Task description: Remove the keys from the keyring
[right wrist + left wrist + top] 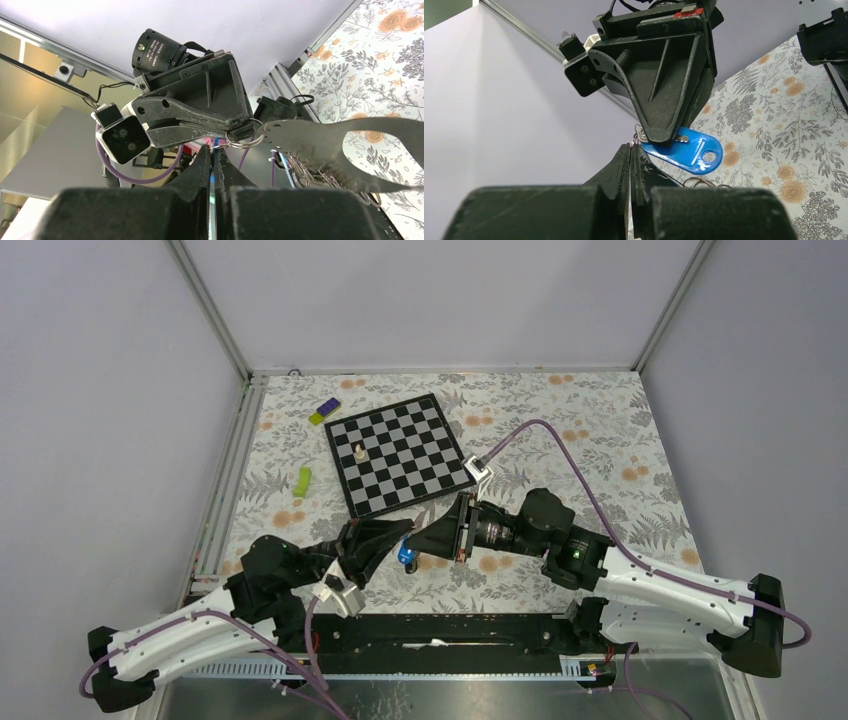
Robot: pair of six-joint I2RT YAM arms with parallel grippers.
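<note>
Blue glossy plastic, teardrop-shaped with one round hole, the tag (691, 152) of the keyring (244, 141) is pinched at its narrow end by the right fingers (664, 131), which are pressed fully together on it. One thin silvery key (682, 138) lies against the tag just beside those fingertips. The keyring itself is a single fine wire loop, and the left fingers (242, 128) are closed to a thin slit with their tips on it. A flat dark metal piece (325, 142) with a rounded cut-out juts from the loop; whether it is a second key I cannot tell. Both pairs of fingers meet tip to tip, holding the bundle above the floral-patterned surface (600, 440). Beyond the fingertips lies one black-and-grey chessboard (400, 455) bearing one white chess piece (358, 450), and past the left fingers sit two small blocks, one green (302, 480) and one purple-and-yellow (325, 411).
</note>
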